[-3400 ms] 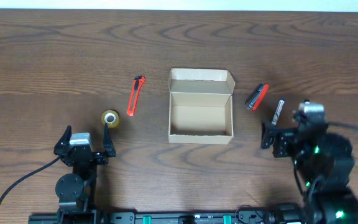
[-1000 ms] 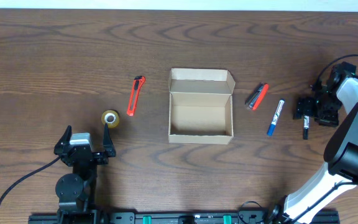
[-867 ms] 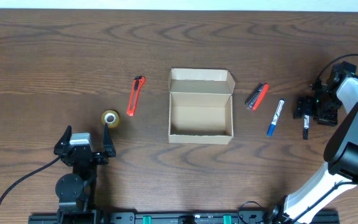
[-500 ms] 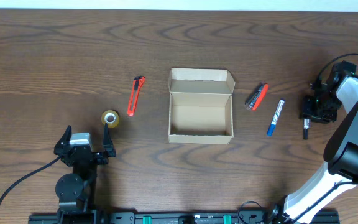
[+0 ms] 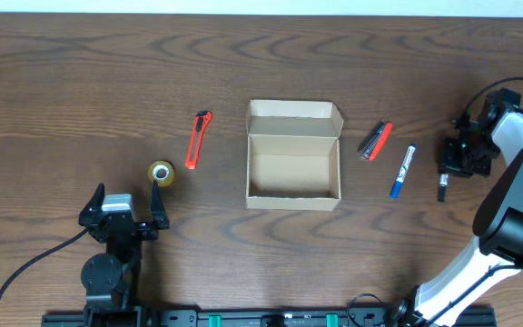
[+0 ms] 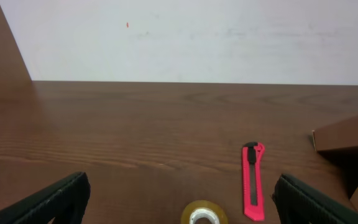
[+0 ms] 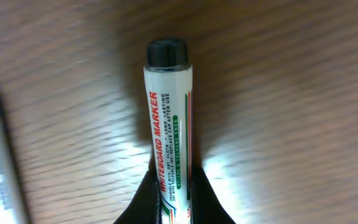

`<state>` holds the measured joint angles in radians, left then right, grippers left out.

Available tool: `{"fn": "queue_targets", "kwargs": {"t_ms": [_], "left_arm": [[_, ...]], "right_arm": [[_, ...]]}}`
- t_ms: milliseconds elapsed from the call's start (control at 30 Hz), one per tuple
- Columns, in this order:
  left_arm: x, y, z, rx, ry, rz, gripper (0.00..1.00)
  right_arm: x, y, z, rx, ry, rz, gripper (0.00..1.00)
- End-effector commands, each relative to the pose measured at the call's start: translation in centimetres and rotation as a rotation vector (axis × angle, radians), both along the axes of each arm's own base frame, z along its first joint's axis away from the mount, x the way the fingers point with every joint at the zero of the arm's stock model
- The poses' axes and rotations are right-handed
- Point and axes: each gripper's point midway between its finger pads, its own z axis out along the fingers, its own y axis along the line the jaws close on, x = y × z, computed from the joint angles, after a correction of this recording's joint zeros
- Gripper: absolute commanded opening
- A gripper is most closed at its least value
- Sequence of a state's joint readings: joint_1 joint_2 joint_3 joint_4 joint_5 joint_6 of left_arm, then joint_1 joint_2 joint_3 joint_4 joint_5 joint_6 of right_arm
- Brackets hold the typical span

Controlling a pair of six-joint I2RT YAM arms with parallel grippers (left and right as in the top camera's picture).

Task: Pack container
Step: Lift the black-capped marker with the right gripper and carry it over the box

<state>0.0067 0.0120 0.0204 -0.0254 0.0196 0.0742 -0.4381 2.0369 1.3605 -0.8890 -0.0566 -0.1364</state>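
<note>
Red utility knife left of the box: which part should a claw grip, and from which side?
Grip the middle of the red utility knife across its narrow width, coming straight down from above. It lies flat on the table with bare wood on both long sides.

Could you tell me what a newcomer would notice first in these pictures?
The open, empty cardboard box sits at the centre of the overhead view. At the far right, the right gripper is shut on a whiteboard marker. A red cutter and tape roll lie left of the box, near the open left gripper.
</note>
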Motion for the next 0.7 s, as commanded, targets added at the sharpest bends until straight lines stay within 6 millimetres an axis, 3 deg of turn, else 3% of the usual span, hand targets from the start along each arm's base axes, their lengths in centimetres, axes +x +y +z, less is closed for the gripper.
{"fn": "queue_targets", "kwargs": {"t_ms": [0, 167, 300, 400, 467, 567, 667], "left_arm": [[-0.1, 0.0, -1.8, -0.012, 0.056, 0.001, 0.95], [-0.1, 0.0, -1.8, -0.012, 0.056, 0.001, 0.95], [-0.1, 0.0, -1.8, -0.012, 0.056, 0.001, 0.95], [-0.1, 0.0, -1.8, -0.012, 0.056, 0.001, 0.95], [-0.1, 0.0, -1.8, -0.012, 0.056, 0.001, 0.95], [-0.1, 0.0, -1.8, -0.012, 0.056, 0.001, 0.95], [-0.1, 0.0, -1.8, -0.012, 0.056, 0.000, 0.95]], "right_arm": [[1.2, 2.4, 0.1, 0.134, -0.047, 0.015, 0.01], [2.8, 3.9, 4.0, 0.145, -0.133, 0.089, 0.02], [5.4, 6.0, 10.5, 0.078, -0.304, 0.188, 0.02], [7.8, 9.7, 17.5, 0.086, -0.517, 0.327, 0.01], [8.7, 13.5, 22.4, 0.106, -0.666, 0.482, 0.02], [8.4, 18.9, 27.6, 0.137, -0.797, 0.681, 0.02], [7.2, 24.7, 30.6, 0.164, -0.870, 0.896, 0.01]]}}
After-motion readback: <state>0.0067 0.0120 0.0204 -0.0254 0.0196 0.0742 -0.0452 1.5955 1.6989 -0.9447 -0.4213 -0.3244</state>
